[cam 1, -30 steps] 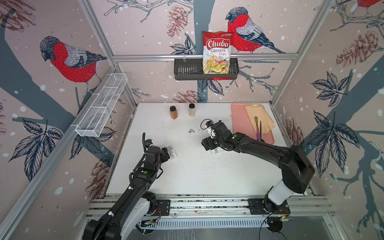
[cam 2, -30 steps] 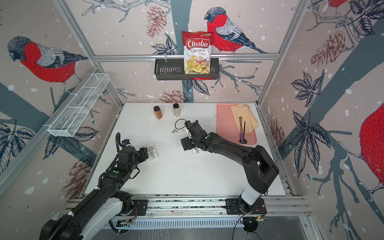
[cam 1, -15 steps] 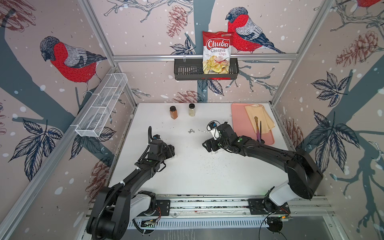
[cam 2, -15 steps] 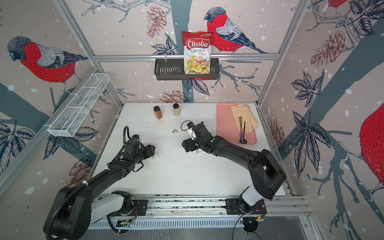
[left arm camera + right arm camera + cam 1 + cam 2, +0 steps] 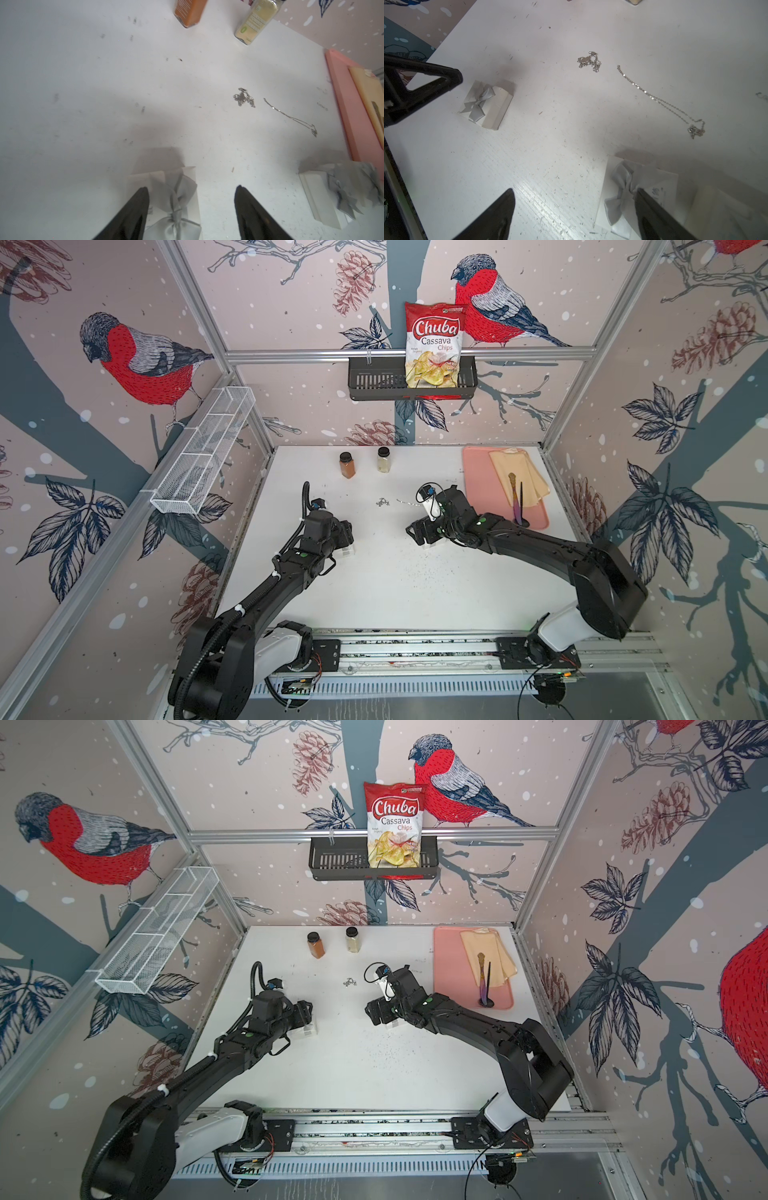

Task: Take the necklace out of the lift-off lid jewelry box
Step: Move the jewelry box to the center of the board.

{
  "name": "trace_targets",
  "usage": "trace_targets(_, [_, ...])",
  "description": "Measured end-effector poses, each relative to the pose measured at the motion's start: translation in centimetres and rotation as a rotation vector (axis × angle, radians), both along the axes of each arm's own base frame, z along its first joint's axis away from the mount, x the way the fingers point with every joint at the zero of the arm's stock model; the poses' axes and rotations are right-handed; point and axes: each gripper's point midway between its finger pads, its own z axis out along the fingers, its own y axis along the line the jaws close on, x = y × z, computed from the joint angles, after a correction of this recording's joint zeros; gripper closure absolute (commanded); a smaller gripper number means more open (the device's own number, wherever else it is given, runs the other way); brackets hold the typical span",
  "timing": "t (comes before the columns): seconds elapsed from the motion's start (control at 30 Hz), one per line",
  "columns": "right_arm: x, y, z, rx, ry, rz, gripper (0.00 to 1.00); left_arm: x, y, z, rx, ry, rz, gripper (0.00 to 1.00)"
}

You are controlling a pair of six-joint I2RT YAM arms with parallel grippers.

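Jaws of left gripper (image 5: 190,187), newly swung over a bowed box (image 5: 500,99), and right gripper (image 5: 574,189) gaped empty; necklace (image 5: 653,97) lay out

both arms reach forward and bend in toward the middle, wrists tipped down; left gripper (image 5: 191,188) and right gripper (image 5: 574,190) sit low, jaws spread wide apart on both

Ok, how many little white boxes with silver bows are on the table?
3. One box lies by the left gripper, the other two by the right gripper. The arms may hide more.
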Motion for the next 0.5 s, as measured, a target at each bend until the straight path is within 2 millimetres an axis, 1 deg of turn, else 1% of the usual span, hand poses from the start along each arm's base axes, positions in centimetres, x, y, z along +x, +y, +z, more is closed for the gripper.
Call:
trace_targets(0.03, [0.0,0.0,-0.1,-0.001,0.003,0.001,0.10,-0.1,0.6,-0.1,0.022,0.001,0.026,0.09])
trace_targets(0.07, [0.0,0.1,-0.2,-0.002,0.004,0.002,0.10,-0.3,1.1,-0.5,0.038,0.008,0.044,0.01])
trace_targets(0.13, [0.1,0.2,-0.2,-0.001,0.006,0.005,0.10,-0.9,1.6,-1.7,0.060,0.042,0.058,0.01])
trace_targets(0.3, [0.1,0.2,-0.2,0.000,0.005,0.009,0.10,-1.5,1.5,-4.6,0.088,0.138,0.044,0.01])
trace_targets(0.4, [0.2,0.2,-0.1,-0.002,0.000,0.015,0.10,-1.6,0.8,-5.4,0.082,0.169,0.014,0.03])
trace_targets(0.5, [0.2,0.1,-0.2,-0.004,0.001,0.013,0.10,-1.6,-0.6,-5.4,0.054,0.169,-0.036,0.07])
